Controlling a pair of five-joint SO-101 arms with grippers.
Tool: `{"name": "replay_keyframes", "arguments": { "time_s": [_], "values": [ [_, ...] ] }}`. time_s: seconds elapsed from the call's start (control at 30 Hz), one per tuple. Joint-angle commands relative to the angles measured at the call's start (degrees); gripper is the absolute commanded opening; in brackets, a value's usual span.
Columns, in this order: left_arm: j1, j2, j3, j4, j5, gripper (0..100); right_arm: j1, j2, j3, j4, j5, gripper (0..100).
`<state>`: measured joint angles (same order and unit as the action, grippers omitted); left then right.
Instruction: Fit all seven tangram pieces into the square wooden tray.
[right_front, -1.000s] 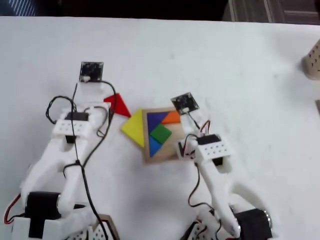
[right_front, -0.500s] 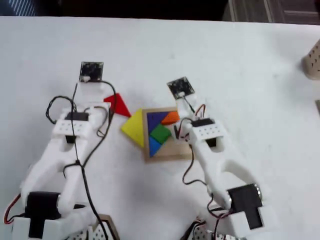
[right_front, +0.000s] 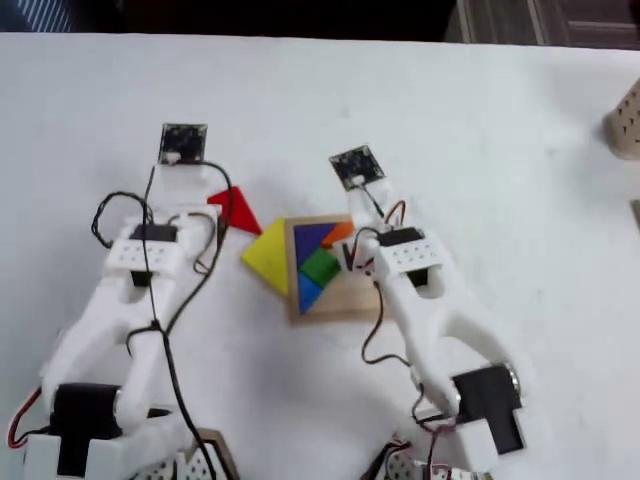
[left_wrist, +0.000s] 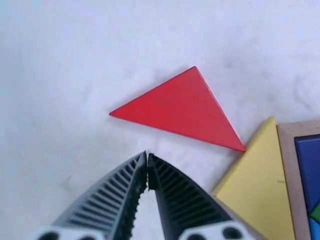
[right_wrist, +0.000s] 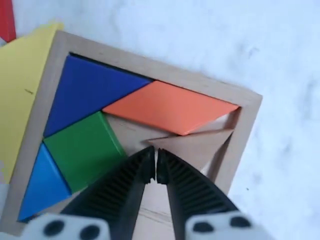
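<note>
High view: fixed overhead, far, looking down on the table (right_front: 480, 120). Left wrist view: close over the red triangle (left_wrist: 180, 112). Right wrist view: close over the square wooden tray (right_wrist: 165, 75). All share the yellow triangle (left_wrist: 260, 195).

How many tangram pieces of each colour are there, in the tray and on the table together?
Red piece: 1
Yellow piece: 1
Dark blue piece: 1
Light blue piece: 1
Green piece: 1
Orange piece: 1
Plain wood piece: 1
Total: 7

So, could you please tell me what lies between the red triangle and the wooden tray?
The yellow triangle lies there, with the red triangle on one side and the wooden tray on the other, as the left wrist view shows.
</note>
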<state>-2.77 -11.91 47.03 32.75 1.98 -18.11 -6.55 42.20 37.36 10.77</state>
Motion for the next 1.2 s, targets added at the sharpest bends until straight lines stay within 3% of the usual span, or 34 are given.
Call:
{"name": "replay_keyframes", "arguments": {
  "time_s": [0.0,0.27,0.57,1.17],
  "values": [
    [-0.22,0.13,-3.34,-1.58,-0.79,2,3.47,-8.13,-1.67,2.68,-0.79,1.7],
    [-0.22,0.13,-3.34,-1.58,-0.79,2,8.66,-2.33,0.44,-4.7,-0.26,1.7],
    [-0.22,0.13,-3.34,-1.58,-0.79,2,7.25,9.01,-9.76,4.35,-0.26,1.7],
    [-0.22,0.13,-3.34,-1.67,-0.88,2,2.59,9.27,-10.55,9.01,-0.26,1.8]
  ]
}}
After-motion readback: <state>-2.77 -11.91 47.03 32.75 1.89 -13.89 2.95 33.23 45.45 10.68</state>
